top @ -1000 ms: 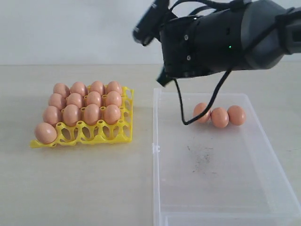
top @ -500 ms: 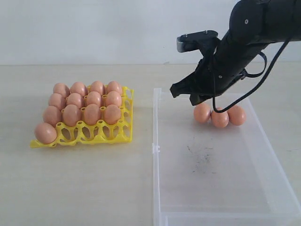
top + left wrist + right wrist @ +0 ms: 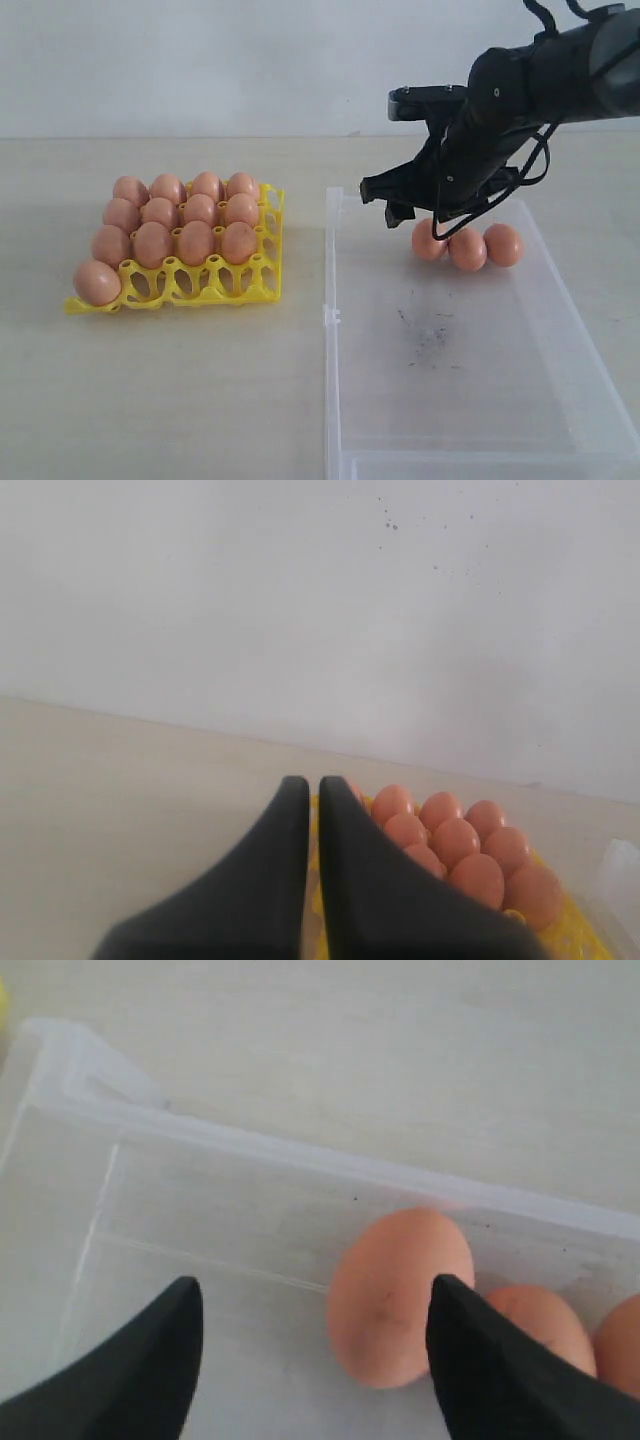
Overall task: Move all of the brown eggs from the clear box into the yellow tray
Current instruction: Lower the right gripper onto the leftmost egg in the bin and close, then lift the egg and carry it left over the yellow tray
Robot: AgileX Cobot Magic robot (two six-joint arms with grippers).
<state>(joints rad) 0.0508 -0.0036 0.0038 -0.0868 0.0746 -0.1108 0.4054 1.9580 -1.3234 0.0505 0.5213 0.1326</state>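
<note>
Three brown eggs (image 3: 467,249) lie in a row at the far side of the clear box (image 3: 450,380). Above the leftmost of them (image 3: 428,240) hangs my right gripper (image 3: 415,215), open. In the right wrist view that egg (image 3: 398,1295) sits just inside one of the fingers (image 3: 480,1360) of the right gripper (image 3: 315,1290), off centre, nothing gripped. The yellow tray (image 3: 200,285) at left holds several eggs (image 3: 180,225); three front cups are empty. My left gripper (image 3: 312,785) is shut and empty, with the tray's eggs (image 3: 460,840) beyond it.
The box's near-left rim (image 3: 330,320) stands between the tray and the eggs in the box. Dark scuff marks (image 3: 430,335) dot the box floor. One egg (image 3: 97,282) sits in the tray's front-left corner cup. A pale wall runs behind the table.
My right arm has come down from high and close to the camera to the box's far side. Its jaws have opened over the leftmost egg.
</note>
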